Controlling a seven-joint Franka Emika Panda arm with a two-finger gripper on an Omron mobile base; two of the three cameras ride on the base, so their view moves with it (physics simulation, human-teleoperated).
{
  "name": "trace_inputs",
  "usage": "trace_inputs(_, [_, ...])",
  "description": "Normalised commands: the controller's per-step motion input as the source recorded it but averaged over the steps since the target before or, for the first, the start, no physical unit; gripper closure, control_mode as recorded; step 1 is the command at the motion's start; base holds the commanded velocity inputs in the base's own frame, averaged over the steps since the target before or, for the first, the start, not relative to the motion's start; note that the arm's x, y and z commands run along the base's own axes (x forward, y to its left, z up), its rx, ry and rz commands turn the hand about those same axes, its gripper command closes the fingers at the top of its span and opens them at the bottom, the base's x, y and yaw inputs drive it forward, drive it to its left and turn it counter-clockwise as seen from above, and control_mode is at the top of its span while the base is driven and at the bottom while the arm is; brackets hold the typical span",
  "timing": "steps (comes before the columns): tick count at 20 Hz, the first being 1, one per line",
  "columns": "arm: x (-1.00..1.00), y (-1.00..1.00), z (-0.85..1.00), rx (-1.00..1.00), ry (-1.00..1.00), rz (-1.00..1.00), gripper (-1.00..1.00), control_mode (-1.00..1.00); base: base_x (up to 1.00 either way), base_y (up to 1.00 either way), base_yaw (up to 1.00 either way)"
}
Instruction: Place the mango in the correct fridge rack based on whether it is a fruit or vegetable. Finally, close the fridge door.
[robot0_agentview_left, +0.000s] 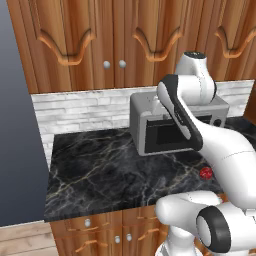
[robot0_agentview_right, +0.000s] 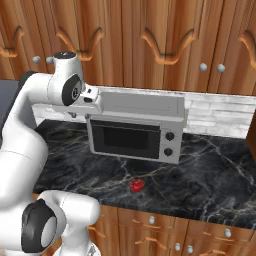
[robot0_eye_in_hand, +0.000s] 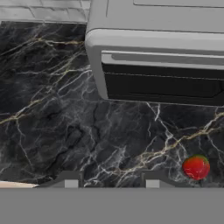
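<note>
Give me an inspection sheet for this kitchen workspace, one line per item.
Surface: black marble counter, bare apart from items below.
Job's things: mango lies on the counter near its front edge, in front of the microwave, untouched.
Clutter: nothing seen.
Grippers: end effector open, empty, above the counter, mango off to one side.
Cables: nothing seen.
Surroundings: wooden cabinets above, white brick backsplash.

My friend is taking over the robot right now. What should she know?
Gripper: open, holding nothing, up over the counter.
Mango: lying on the counter in front of the microwave, near the front edge, off to one side of the fingertips.
Done: nothing yet; the mango is not picked up.
Left: grab the mango, put it in the right fridge rack, close the fridge door.
</note>
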Motion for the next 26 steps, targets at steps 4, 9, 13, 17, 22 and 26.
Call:
trace_inputs(4, [-0.19, -0.11, -0.28, 0.01, 0.00, 0.00, -1.00, -1.00, 0.00, 0.00, 0.00])
trace_inputs(9, [-0.44, -0.96, -0.95, 0.19, 0.05, -0.20, -1.00, -1.00, 0.00, 0.00, 0.00])
trace_inputs(13, [-0.13, -1.00, -1.00, 0.16, 0.23, -0.35, -1.00, -1.00, 0.00, 0.00, 0.00])
trace_inputs(17, [0.07, -0.90, -1.00, 0.04, 0.23, -0.28, -1.00, -1.00, 0.00, 0.00, 0.00])
trace_inputs(22, [0.08, -0.47, -0.70, 0.01, 0.09, -0.13, -1.00, -1.00, 0.00, 0.00, 0.00])
trace_inputs(26, [0.00, -0.16, -0.50, 0.00, -0.01, 0.00, -1.00, -1.00, 0.00, 0.00, 0.00])
